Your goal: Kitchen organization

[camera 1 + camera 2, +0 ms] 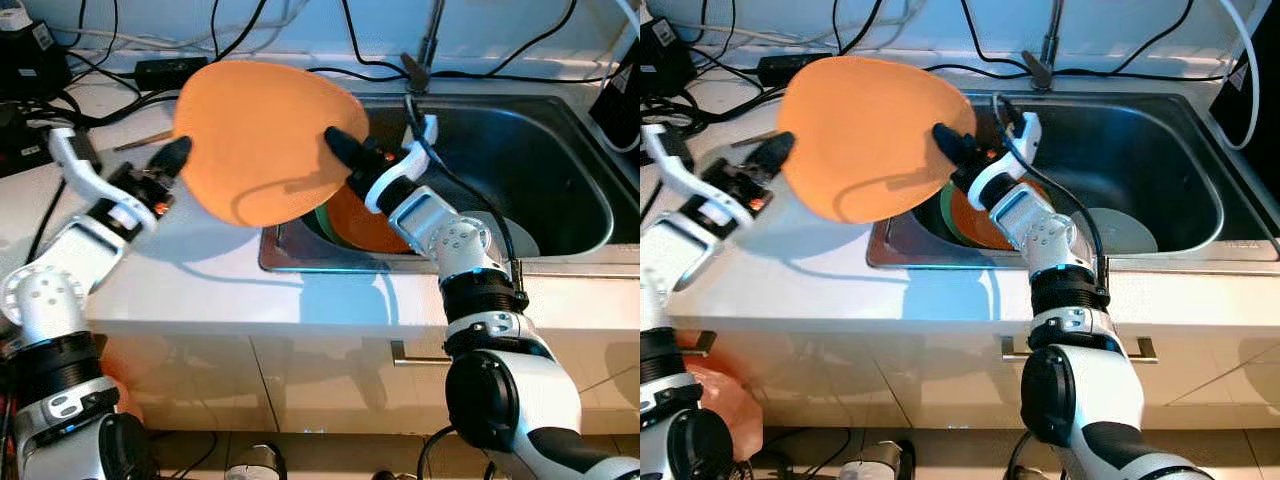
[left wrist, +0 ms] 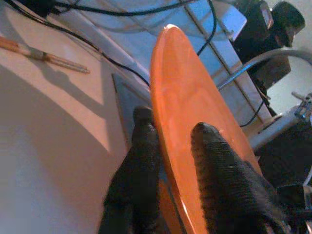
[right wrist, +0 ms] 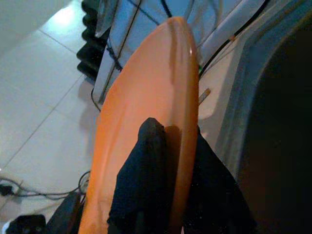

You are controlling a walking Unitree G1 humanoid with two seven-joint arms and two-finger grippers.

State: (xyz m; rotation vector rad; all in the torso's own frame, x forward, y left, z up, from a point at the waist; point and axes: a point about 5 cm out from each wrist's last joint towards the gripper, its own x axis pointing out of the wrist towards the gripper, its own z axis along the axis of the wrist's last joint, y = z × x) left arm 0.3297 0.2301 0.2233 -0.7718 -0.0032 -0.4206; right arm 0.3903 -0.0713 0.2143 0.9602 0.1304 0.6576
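Gripping an orange plate (image 1: 262,138) by opposite edges, the robot's two claws held it aloft and tilted above the white table (image 1: 200,270), just left of the steel sink (image 1: 560,200). The left claw (image 1: 175,155) pinched the rim at about nine o'clock on the plate's face, one black finger on each side, as its wrist view showed; the right claw (image 1: 335,145) was clamped on the rim at roughly three o'clock in the same fashion. Seen from the head, the plate lay between the two claws, its far edge at twelve o'clock reaching toward the cables (image 1: 250,40) along the wall.

The plate looked stiff, smooth and glossy, probably light enough for either arm but likely slippery at the lip and liable to chip or break if dropped into the basin. The rim, where each claw already bit, appeared the only sensible place to take hold, since the broad face offered nothing to pinch.

More dishes (image 1: 365,225), one orange and one green-edged, sat stacked in the sink directly below the right claw, at about five o'clock from the held plate. A pair of chopsticks (image 1: 140,142) lay on the table near the left claw
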